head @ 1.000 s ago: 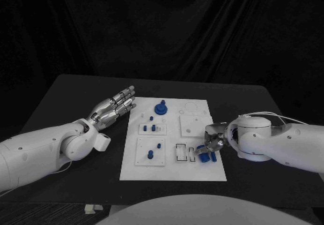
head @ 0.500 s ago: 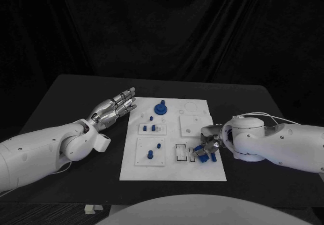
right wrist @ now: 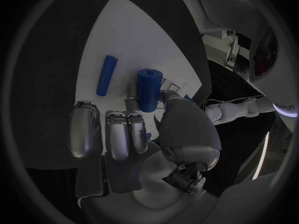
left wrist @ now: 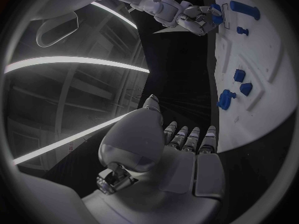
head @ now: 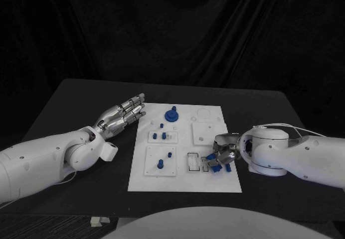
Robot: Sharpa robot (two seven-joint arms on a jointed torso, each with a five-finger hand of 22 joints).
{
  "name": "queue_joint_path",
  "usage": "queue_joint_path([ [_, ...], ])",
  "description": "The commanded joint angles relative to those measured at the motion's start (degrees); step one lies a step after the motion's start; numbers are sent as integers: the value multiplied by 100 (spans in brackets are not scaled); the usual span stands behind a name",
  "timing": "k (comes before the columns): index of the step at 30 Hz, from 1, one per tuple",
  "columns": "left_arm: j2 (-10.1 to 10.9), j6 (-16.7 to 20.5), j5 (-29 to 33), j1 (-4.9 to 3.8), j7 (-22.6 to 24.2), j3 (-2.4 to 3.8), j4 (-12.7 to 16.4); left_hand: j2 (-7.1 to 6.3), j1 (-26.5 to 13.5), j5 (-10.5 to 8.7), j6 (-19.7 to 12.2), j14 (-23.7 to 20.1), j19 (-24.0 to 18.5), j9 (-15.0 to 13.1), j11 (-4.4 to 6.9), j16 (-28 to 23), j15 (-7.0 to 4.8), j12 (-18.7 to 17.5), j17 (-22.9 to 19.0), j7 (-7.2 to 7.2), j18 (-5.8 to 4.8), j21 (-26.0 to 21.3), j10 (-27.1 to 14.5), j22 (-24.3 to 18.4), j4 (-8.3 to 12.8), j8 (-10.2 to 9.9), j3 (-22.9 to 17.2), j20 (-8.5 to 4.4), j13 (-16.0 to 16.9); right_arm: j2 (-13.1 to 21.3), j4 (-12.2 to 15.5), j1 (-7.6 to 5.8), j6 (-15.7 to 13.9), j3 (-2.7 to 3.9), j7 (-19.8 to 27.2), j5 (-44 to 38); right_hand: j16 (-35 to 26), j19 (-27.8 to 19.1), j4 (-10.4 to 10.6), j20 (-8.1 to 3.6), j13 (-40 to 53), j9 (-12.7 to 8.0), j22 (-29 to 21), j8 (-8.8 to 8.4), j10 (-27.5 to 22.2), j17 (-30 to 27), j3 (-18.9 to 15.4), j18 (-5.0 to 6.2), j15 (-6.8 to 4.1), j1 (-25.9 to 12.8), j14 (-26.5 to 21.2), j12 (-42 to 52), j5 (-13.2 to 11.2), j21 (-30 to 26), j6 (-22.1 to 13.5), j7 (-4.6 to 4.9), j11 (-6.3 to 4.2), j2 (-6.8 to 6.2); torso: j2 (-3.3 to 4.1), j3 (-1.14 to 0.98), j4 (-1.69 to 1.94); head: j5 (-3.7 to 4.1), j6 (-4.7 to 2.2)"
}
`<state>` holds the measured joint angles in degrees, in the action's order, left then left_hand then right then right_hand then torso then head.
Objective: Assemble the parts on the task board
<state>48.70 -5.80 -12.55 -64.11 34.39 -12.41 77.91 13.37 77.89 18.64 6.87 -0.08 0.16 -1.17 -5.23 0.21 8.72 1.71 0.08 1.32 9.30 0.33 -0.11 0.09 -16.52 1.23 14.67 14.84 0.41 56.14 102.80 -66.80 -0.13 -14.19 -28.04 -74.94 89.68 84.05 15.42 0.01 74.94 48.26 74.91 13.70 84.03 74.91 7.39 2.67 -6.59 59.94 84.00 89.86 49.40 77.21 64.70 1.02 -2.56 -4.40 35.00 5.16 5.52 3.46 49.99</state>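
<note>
Two hands: our right hand (head: 224, 152) pinches a blue cylinder (right wrist: 149, 88) over the board's (head: 183, 181) near right corner, one blue rod (right wrist: 106, 75) lying just beside it. Our left hand (head: 122, 114) holds nothing, fingers straight and spread, by the board's far left edge.

A lab test bench: black table (head: 86, 99), black curtain (head: 172, 40) behind.

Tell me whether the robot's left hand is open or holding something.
Open. The left hand lies beside the task board, fingers extended and apart, nothing in it.
</note>
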Motion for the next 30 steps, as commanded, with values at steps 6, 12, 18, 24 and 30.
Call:
queue_joint_path([
  [6, -1, -65, 30, 9, 18, 5, 3, 15, 43, 32, -12, 8, -16, -6, -47, -21, 46, 29, -8, -43, 85, -33, 9, -9, 1, 31, -17, 41, 3, 167, 216, -261, -628, 7, 84, 994, 32, 41, -988, -45, 1506, 69, 1105, 23, 597, 1509, 1374, 38, -37, -65, 600, 14, 850, -59, 44, -24, -34, 80, -8, 6, -5, -37, 1],
  [12, -29, -76, 30, 9, 3, 5, -12, 20, 51, 45, -17, 8, -16, -5, -47, -21, 51, 27, -8, -44, 85, -33, 9, -9, 4, 30, -21, 42, 3, 157, 220, -360, -703, 6, -2, 1579, 32, 11, -981, -41, 1506, 100, 1083, 3, 597, 1509, 1418, 54, -31, -161, 600, 14, 706, -132, 1, -13, -25, 88, -4, 6, 6, -35, 1],
  [18, -44, -90, 30, 9, -15, 5, -23, 26, 64, 66, -16, 8, -16, -5, -47, -21, 57, 25, -8, -47, 84, -33, 9, -9, 10, 31, -27, 45, 2, 29, 122, -381, -620, 4, -188, 1859, 32, -34, -940, -17, 1506, 143, 1049, -67, 597, 1509, 1382, 77, -6, -401, 600, 14, 85, -244, -97, 7, -7, 62, -4, 2, 2, -62, 1],
  [24, -67, -127, 30, 10, -44, 5, -34, 33, 81, 91, -13, 8, -16, -5, -47, -21, 66, 22, -8, -54, 83, -33, 9, -9, 16, 33, -34, 49, 2, -133, 46, -344, -599, 2, -341, 1923, 32, -87, -896, 17, 1506, 129, 1006, -161, 597, 1509, 1338, 106, 36, -531, 600, 14, -368, -395, -197, 36, 13, 86, 4, 1, 3, -47, 1],
  [30, -79, -145, 30, 13, -47, 5, -42, 37, 88, 97, -13, 8, -16, -5, -46, -21, 76, 19, -8, -62, 82, -33, 9, -8, 16, 33, -37, 53, 1, -290, -35, -251, -621, 1, -445, 1858, 32, -111, -859, 55, 1506, 110, 982, -235, 597, 1509, 1293, 121, 81, -607, 600, 14, -658, -479, -278, 64, 33, 103, 1, 2, -2, -57, 1],
])
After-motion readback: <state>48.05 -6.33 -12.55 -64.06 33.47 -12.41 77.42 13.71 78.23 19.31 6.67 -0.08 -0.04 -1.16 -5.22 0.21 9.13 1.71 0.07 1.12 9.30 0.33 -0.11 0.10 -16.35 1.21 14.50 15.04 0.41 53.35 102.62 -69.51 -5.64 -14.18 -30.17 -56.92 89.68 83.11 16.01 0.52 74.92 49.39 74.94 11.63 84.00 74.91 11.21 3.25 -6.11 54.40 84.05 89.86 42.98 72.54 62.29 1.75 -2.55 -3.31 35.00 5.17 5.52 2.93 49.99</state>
